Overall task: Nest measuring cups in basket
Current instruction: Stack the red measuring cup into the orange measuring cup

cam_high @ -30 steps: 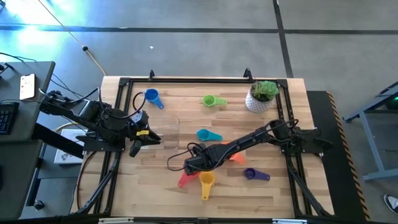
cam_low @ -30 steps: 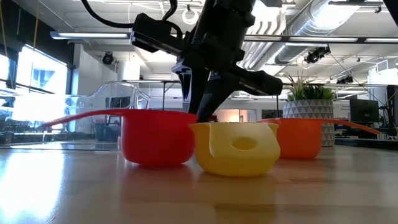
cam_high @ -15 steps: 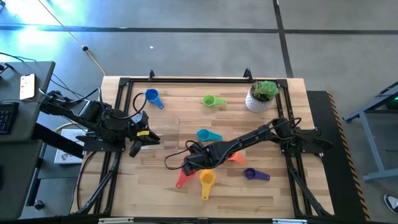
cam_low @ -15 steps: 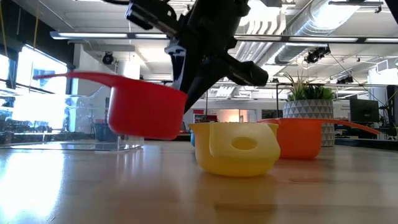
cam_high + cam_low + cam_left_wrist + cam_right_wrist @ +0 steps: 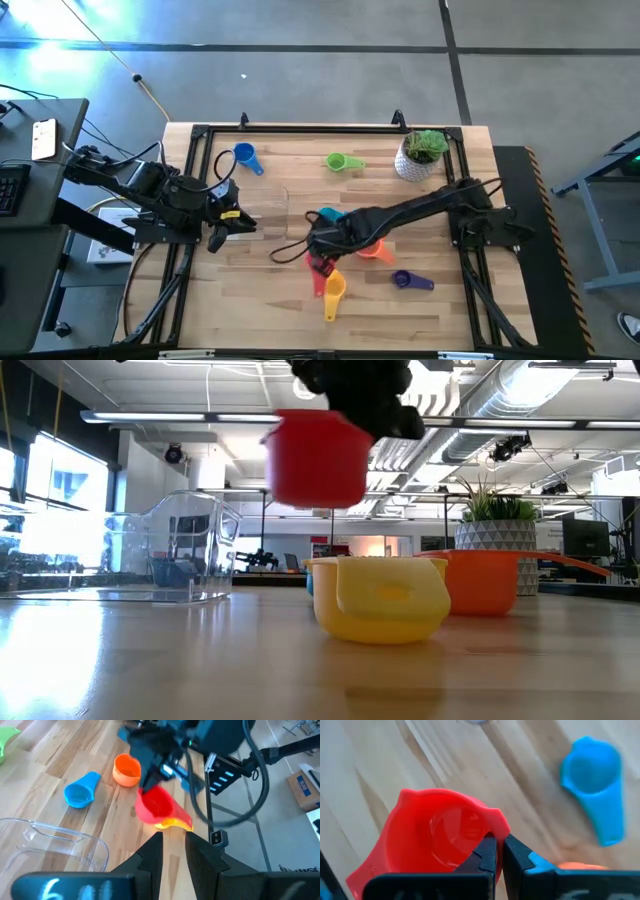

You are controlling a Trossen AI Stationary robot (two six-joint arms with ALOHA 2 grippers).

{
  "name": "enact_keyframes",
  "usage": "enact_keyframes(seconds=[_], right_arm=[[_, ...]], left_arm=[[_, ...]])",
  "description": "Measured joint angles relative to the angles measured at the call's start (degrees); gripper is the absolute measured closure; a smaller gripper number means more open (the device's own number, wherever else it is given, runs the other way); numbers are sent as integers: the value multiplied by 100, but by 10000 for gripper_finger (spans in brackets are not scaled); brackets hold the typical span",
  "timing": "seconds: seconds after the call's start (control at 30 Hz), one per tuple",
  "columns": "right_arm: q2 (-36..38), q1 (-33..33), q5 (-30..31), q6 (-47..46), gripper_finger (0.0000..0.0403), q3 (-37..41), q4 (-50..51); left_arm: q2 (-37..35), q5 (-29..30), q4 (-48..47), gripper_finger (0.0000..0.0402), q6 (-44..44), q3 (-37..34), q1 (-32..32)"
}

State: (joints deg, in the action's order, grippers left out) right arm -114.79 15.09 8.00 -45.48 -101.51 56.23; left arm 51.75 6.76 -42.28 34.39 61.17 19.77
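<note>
My right gripper [image 5: 499,851] has its fingers pinched on the rim of the red measuring cup [image 5: 437,840] — lifted clear of the desk [image 5: 270,300], above the yellow cup [image 5: 380,598]. My left gripper [image 5: 172,851] waits beside the clear basket [image 5: 55,845], fingers slightly apart — holding nothing.

floor: grey concrete [image 5: 330,70] with a couple of dark seams running across it
ceiling: exposed silver ducts [image 5: 520,400] and pipes hanging overhead
windows: big bright ones [image 5: 60,490] glowing on the left of the low view
side desk: dark one [image 5: 35,170] sitting left of the table, phone [image 5: 43,138] lying on it
light: daylight glaring in
</note>
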Motion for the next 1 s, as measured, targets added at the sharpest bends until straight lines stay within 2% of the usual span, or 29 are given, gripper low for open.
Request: enact_keyframes(seconds=[0.23, 0.43, 0.57, 0.77, 1.0], right_arm=[[560, -201, 33, 1763, 402, 0, 886], [1152, -310, 153, 3184, 402, 0, 1434], [1622, -394, 208, 3772, 403, 67, 1444], [2638, -556, 331, 4152, 403, 1132, 913], [3608, -857, -291, 4576, 403, 2433, 270]], left_arm=[[-2, 61, 5, 328, 249, 0, 0], [-2, 622, 7, 328, 711, 0, -2], [-2, 748, 7, 328, 985, 0, -2], [-2, 752, 6, 328, 1350, 0, -2], [0, 812, 9, 328, 1511, 0, 0]])
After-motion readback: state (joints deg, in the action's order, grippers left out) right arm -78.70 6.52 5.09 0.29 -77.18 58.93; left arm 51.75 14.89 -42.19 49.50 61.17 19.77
